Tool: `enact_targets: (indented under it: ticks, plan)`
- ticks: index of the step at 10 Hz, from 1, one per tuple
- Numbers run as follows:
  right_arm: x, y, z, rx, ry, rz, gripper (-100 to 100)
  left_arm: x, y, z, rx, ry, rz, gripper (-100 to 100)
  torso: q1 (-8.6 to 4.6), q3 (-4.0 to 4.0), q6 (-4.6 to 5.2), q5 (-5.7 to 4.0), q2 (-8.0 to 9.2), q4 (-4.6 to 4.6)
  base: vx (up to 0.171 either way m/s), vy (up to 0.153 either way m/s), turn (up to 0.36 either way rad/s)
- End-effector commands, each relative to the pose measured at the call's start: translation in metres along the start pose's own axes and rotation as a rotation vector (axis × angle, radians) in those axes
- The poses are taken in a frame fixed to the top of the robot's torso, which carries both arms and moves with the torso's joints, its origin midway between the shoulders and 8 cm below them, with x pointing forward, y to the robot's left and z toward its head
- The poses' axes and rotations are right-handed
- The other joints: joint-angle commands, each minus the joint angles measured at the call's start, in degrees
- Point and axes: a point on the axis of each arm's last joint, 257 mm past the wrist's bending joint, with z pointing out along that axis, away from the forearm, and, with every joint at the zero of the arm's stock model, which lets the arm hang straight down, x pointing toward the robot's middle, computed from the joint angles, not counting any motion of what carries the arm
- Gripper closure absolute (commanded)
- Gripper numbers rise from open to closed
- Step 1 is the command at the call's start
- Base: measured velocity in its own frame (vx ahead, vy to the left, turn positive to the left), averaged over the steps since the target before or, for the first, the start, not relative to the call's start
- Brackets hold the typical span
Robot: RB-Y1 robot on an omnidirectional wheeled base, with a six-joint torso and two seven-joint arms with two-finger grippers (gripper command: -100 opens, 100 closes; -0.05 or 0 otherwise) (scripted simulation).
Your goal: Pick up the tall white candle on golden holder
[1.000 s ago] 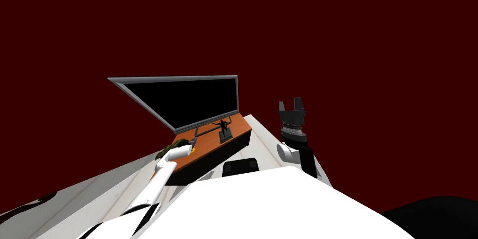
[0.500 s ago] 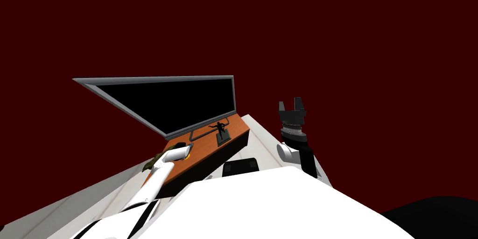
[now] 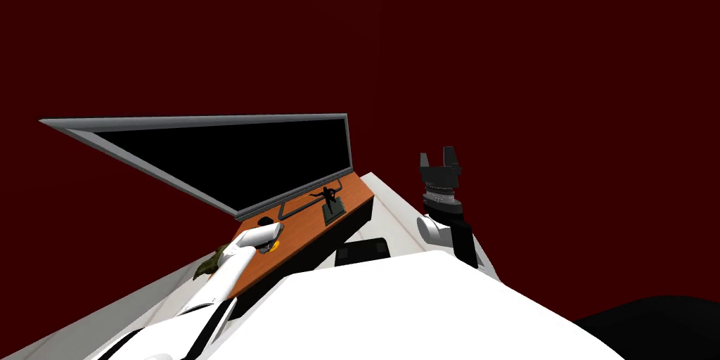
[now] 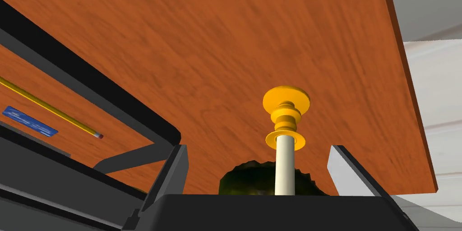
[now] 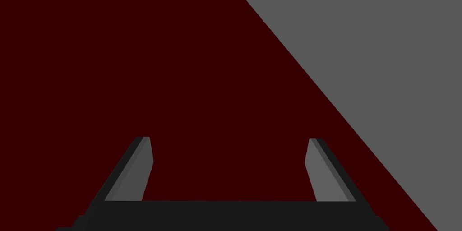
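In the left wrist view a white candle (image 4: 285, 169) stands in a golden holder (image 4: 286, 106) on an orange-brown wooden top (image 4: 252, 39). My left gripper (image 4: 258, 148) is open. The candle's shaft runs between its fingers, nearer one finger and touching neither. In the head view the left gripper (image 3: 267, 226) hangs over the wooden top's left part, with a spot of the golden holder (image 3: 275, 245) beside it. My right gripper (image 3: 439, 159) is raised at the right, away from the stand. In the right wrist view the right gripper (image 5: 229, 149) is open and empty.
A television (image 3: 232, 152) stands along the wooden top, and its dark foot (image 4: 90, 88) is close to my left hand. A dark figurine (image 3: 332, 197) stands further right. A dark green lumpy thing (image 4: 252, 181) sits right by the candle. A pencil (image 4: 49, 113) and a blue strip (image 4: 29, 121) lie beyond the foot.
The head view has shifted, so the television now stretches further left. My left hand has slid a little left and nearer along the wooden top. The right arm has not moved.
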Motion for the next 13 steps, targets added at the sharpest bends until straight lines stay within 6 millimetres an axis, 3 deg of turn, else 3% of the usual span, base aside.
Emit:
enact_targets:
  ticks: [1, 5, 6, 7, 8, 10, 11, 12, 13]
  plan:
    - [0.000, 0.000, 0.000, 0.000, 0.000, 0.000, 0, -0.008, 0.016, 0.002, -0.044, -0.001, 0.004, -100, 0.00, 0.00, 0.00, 0.00, 0.00, 0.00, 0.025, 0.010, -0.086]
    - [0.000, 0.000, 0.000, 0.000, 0.000, 0.000, 0, -0.028, 0.057, 0.004, -0.150, -0.008, 0.010, -100, -0.01, 0.09, -0.01, -0.01, 0.16, 0.04, -0.004, 0.014, -0.053]
    - [0.000, 0.000, 0.000, 0.000, 0.000, 0.000, 0, -0.027, 0.053, 0.004, -0.133, -0.008, 0.010, -100, 0.00, 0.11, -0.01, 0.00, 0.19, 0.04, -0.007, 0.009, -0.011]
    - [0.000, 0.000, 0.000, 0.000, 0.000, 0.000, 0, -0.027, 0.055, 0.004, -0.138, -0.007, 0.010, 0, -0.03, 0.10, 0.00, 0.00, 0.16, 0.04, 0.000, 0.000, 0.000]
    - [0.000, 0.000, 0.000, 0.000, 0.000, 0.000, 0, -0.019, 0.061, 0.009, -0.138, -0.007, 0.009, -100, -0.06, 0.08, 0.00, -0.01, 0.14, 0.03, -0.005, 0.009, -0.021]
    - [0.000, 0.000, 0.000, 0.000, 0.000, 0.000, 0, -0.007, 0.070, 0.017, -0.140, -0.007, 0.008, -100, -0.04, 0.09, 0.00, 0.00, 0.15, 0.03, -0.009, 0.011, -0.032]
    - [0.000, 0.000, 0.000, 0.000, 0.000, 0.000, 0, -0.011, 0.066, 0.014, -0.141, -0.007, 0.009, -100, -0.04, 0.09, 0.00, 0.00, 0.16, 0.04, 0.000, 0.000, 0.000]
    - [0.000, 0.000, 0.000, 0.000, 0.000, 0.000, 0, -0.010, 0.066, 0.015, -0.139, -0.007, 0.008, 100, -0.05, 0.09, 0.00, -0.01, 0.15, 0.04, 0.000, 0.000, 0.000]
    - [0.000, 0.000, 0.000, 0.000, 0.000, 0.000, 0, -0.011, 0.066, 0.015, -0.139, -0.007, 0.008, 100, -0.07, 0.08, 0.00, -0.02, 0.13, 0.03, 0.000, 0.000, 0.000]
